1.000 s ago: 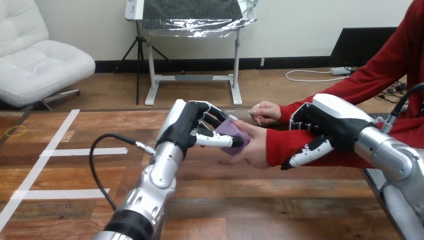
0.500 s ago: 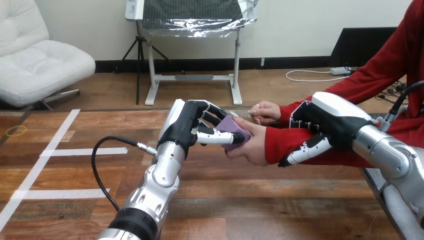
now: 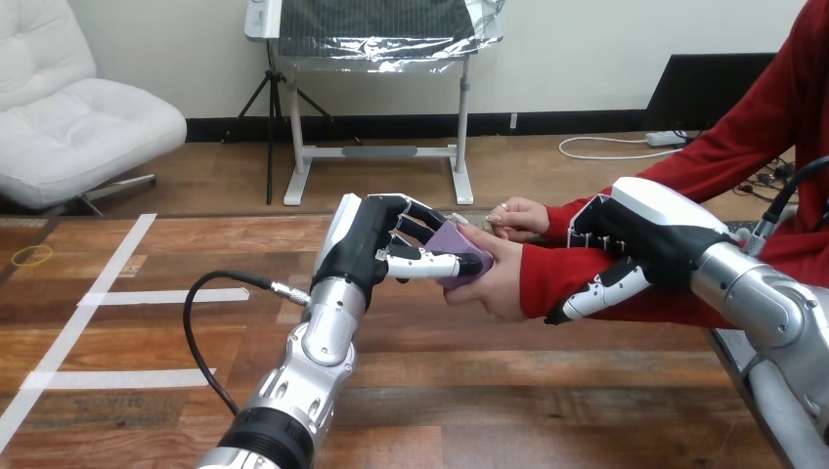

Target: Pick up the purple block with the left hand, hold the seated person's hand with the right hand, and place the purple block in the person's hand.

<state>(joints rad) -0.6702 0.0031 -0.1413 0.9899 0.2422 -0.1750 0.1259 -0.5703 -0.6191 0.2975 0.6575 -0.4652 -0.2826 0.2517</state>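
Observation:
My left hand (image 3: 376, 244) is in the middle of the table, its thumb and fingers curled round the purple block (image 3: 456, 246). The block rests against the palm of the person's hand (image 3: 494, 278), which is held out toward me above the table. My right hand (image 3: 635, 244) lies over the person's red-sleeved forearm (image 3: 547, 283), thumb below it and fingers curled over the top, gripping it. The person's other hand (image 3: 518, 217) rests on the table just behind.
White tape strips (image 3: 156, 296) mark the wooden table (image 3: 440, 391) at the left. A black cable (image 3: 210, 322) loops from my left wrist over the table. A yellow ring (image 3: 31, 256) lies at the far left.
My left hand has shifted slightly right, pressing the block further into the person's palm. The person's hand has tilted up a little. My right hand has stayed on the forearm.

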